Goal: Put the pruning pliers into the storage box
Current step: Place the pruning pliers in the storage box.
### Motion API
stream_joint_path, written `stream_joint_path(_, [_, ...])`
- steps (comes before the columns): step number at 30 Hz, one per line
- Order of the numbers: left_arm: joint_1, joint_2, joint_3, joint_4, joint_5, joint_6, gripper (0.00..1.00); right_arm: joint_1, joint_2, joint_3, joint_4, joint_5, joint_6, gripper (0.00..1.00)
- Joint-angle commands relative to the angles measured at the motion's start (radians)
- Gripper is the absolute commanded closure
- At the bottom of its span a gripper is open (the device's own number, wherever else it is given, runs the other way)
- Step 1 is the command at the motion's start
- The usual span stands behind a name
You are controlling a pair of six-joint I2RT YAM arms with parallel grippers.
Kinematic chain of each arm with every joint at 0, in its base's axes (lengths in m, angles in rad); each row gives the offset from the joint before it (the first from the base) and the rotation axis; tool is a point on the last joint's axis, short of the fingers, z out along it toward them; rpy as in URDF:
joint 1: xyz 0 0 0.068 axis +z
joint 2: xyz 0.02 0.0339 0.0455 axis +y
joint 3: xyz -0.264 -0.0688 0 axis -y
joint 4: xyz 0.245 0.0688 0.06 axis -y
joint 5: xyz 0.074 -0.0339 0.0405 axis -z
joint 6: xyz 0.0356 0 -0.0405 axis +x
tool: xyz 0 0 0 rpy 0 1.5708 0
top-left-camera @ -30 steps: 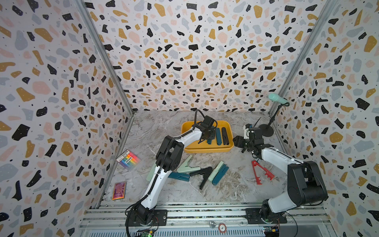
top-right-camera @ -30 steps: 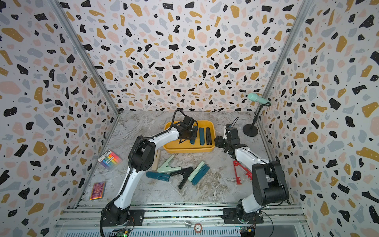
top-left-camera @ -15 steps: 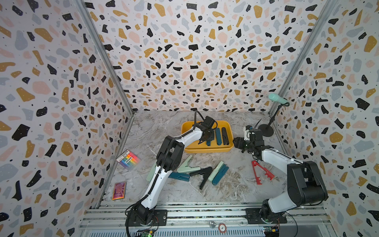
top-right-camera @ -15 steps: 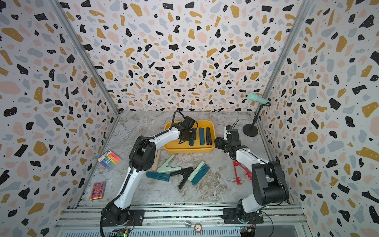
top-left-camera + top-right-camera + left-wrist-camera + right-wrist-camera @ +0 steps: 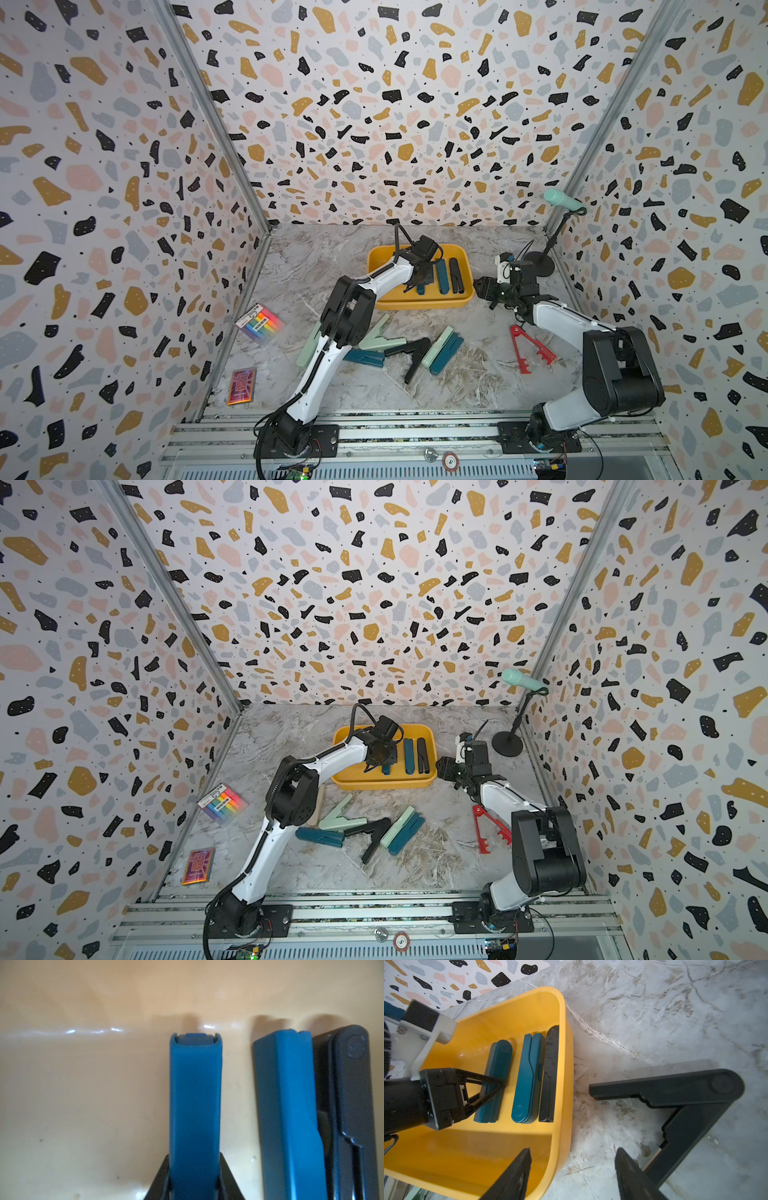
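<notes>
Left gripper [image 5: 194,1169] clenched on teal pliers [image 5: 195,1095] in yellow box [image 5: 566,1064], right gripper [image 5: 571,1169] spread, empty, black pliers [image 5: 685,1093] beside box only in right wrist view, marble counter [image 5: 654,1012], speckled walls [image 5: 395,124]

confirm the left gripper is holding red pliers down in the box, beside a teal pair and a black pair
No. The pliers in the left gripper are teal, not red, as the right wrist view shows. They are down in the box, beside a teal pair and a black pair. The red pliers lie outside it.
</notes>
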Motion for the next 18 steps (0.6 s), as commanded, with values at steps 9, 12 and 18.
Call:
stream_joint_path(9, [0.04,-0.001,-0.012,-0.166,-0.183,0.07,0.76,-0.02,0.017,0.002,0.002,-0.018,-0.02,0.34])
stream_joint_path(12, [0.04,0.005,-0.013,-0.143,-0.152,0.062,0.73,-0.02,0.025,0.006,-0.001,-0.019,-0.019,0.34])
stream_joint_path(18, [0.04,0.017,0.001,-0.133,-0.121,0.067,0.64,-0.024,0.022,0.011,-0.016,-0.011,-0.026,0.34])
